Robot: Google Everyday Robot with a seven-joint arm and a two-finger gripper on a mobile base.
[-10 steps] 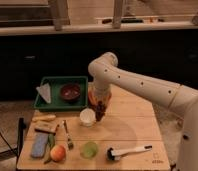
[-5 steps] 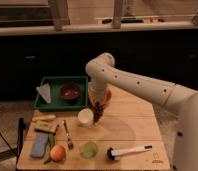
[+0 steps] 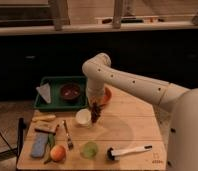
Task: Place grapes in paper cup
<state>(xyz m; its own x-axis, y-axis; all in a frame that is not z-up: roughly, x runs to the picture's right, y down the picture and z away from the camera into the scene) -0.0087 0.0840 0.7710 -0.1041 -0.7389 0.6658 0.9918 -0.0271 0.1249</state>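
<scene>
The green tray (image 3: 59, 104), sitting left of and beyond the gripper (image 3: 95, 108), is holding a dark bowl (image 3: 70, 91) and a white wedge (image 3: 44, 92). The paper cup (image 3: 83, 117) is held in the air at the gripper's left side. The gripper is clamping the cup by its rim.

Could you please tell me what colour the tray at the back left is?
Green tray, camera view. The gripper is holding the paper cup.
</scene>
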